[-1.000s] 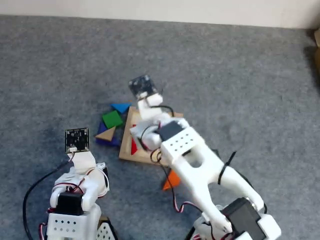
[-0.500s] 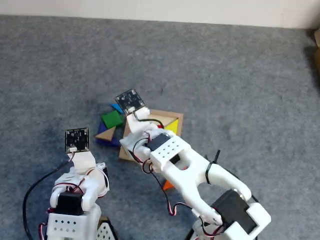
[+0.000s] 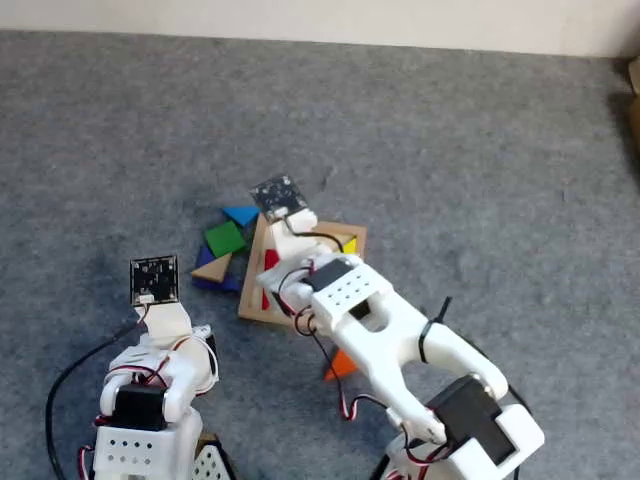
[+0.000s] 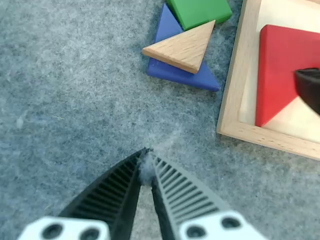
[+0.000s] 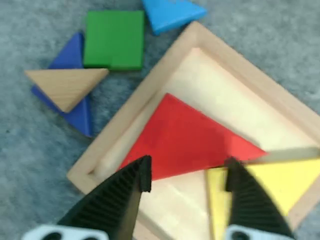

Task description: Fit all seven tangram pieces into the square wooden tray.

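Note:
The square wooden tray (image 3: 252, 300) (image 5: 235, 65) (image 4: 234, 95) lies mid-table and holds a large red triangle (image 5: 187, 137) (image 4: 280, 70) (image 3: 270, 262) and a yellow triangle (image 5: 270, 187) (image 3: 349, 245). Left of the tray lie a green square (image 3: 224, 238) (image 5: 114, 39) (image 4: 199, 11), a light blue triangle (image 3: 241, 214) (image 5: 172, 12), and a plain wooden triangle (image 3: 211, 267) (image 5: 65, 86) (image 4: 182, 47) resting on a dark blue piece (image 5: 75, 112) (image 4: 175, 67). An orange piece (image 3: 341, 364) lies by the right arm. My right gripper (image 5: 187, 175) hovers open over the red triangle. My left gripper (image 4: 146, 162) is shut above bare carpet.
Grey carpet covers the table all around. The right arm's body (image 3: 380, 330) stretches over the tray's near right part. The left arm (image 3: 155, 375) sits back at the front left, away from the pieces.
The right arm swung left over the tray's left edge, then came back slightly right and now sits over the red triangle. The left arm has stayed still.

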Tool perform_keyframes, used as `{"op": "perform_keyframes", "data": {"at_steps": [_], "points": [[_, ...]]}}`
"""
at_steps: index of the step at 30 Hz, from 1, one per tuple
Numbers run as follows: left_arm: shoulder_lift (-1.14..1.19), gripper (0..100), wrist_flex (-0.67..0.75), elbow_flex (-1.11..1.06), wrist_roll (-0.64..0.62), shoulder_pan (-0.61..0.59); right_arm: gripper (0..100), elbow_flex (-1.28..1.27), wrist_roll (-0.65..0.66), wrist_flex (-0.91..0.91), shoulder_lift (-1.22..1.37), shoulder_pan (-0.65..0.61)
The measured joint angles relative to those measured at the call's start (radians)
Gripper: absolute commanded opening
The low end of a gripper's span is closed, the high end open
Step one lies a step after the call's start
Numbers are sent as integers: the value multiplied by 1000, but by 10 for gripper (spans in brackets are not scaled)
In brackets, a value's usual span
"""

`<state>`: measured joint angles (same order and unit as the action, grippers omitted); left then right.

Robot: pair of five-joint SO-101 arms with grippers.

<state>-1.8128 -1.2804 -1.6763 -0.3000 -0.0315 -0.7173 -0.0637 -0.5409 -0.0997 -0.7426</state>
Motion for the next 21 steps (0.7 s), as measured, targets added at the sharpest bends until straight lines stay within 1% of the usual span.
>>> {"op": "perform_keyframes", "data": {"at_steps": [8, 10, 14, 16, 21], "points": [[0, 5, 0, 0, 0, 0, 303, 0, 0, 0, 0, 83], [0, 5, 0, 0, 0, 0, 303, 0, 51, 0, 0, 97], [0, 5, 0, 0, 0, 0, 303, 0, 219, 0, 0, 110], [0, 5, 0, 0, 0, 0, 303, 0, 252, -14, 0, 110], [0, 5, 0, 0, 0, 0, 303, 68, 264, -117, 9, 110]]}}
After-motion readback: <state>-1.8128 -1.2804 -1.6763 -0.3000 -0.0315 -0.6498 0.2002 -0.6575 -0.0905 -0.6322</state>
